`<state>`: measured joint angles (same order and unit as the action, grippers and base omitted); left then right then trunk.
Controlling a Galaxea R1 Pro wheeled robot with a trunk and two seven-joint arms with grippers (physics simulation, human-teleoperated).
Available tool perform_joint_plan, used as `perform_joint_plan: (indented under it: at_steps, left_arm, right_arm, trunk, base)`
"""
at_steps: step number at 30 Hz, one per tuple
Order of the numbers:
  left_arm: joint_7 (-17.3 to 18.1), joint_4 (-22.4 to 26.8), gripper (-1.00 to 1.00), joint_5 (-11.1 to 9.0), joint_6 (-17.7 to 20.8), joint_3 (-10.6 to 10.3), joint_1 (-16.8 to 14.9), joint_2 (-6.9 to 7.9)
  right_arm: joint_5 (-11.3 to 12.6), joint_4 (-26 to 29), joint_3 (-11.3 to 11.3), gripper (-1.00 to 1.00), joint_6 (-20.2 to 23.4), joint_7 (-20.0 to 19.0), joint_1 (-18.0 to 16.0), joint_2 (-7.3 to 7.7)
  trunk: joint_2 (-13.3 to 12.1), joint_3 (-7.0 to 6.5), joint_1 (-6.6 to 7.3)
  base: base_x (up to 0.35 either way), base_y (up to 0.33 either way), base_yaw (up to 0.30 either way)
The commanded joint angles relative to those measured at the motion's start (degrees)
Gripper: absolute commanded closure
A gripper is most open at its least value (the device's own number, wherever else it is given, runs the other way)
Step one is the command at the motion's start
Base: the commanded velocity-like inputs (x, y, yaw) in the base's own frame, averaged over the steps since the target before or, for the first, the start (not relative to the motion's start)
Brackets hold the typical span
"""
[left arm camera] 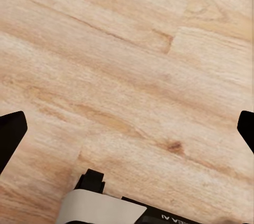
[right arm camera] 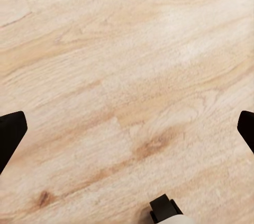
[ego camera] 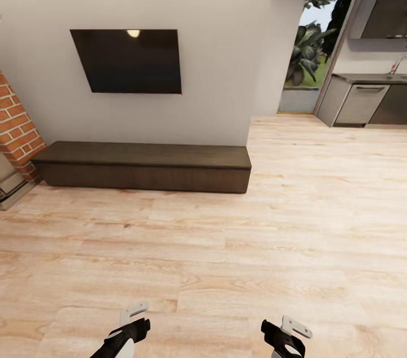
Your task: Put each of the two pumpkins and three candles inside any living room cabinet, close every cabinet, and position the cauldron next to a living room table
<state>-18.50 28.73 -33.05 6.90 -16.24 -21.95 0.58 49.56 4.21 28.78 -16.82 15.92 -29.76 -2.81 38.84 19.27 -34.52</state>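
Inspector: Head view is noted: pale plank wooden floor, then the long low dark-brown wooden cabinet against the wall, every front shut.

Clerk: And the grippers?

Inspector: Left gripper and right gripper are held wide apart, empty, above the floor. Handleless fronts are judged stiff and smooth; a top edge should be gripped.

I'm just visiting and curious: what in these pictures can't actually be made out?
- Cabinet: head view, fronts shut, contents hidden.
- Brick fireplace: cut off by the frame edge.
- Kitchen units: far off, details too small.
- Left gripper, right gripper: fingertips cut by wrist-view edges.
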Motion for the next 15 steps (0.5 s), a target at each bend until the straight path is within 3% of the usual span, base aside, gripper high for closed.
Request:
perform_joint_plan:
  at_steps: [1, 15]
  left_arm:
    - [-0.48, 0.15, -1.00, -0.27, 0.24, -0.40, -0.02, 0.05]
    - [-0.57, 0.10, -1.00, -0.26, 0.22, -0.55, -0.02, -0.07]
  right_arm:
    - [0.45, 0.01, 0.49, -1.00, -0.14, 0.25, -0.03, -0.01]
    - [0.45, 0.01, 0.49, -1.00, -0.14, 0.25, -0.03, -0.03]
  trunk:
    - [0.06, -0.02, -0.02]
    - [0.06, -1.29, -0.02]
  base:
    - [0.000, 0.000, 0.000]
    - [0.000, 0.000, 0.000]
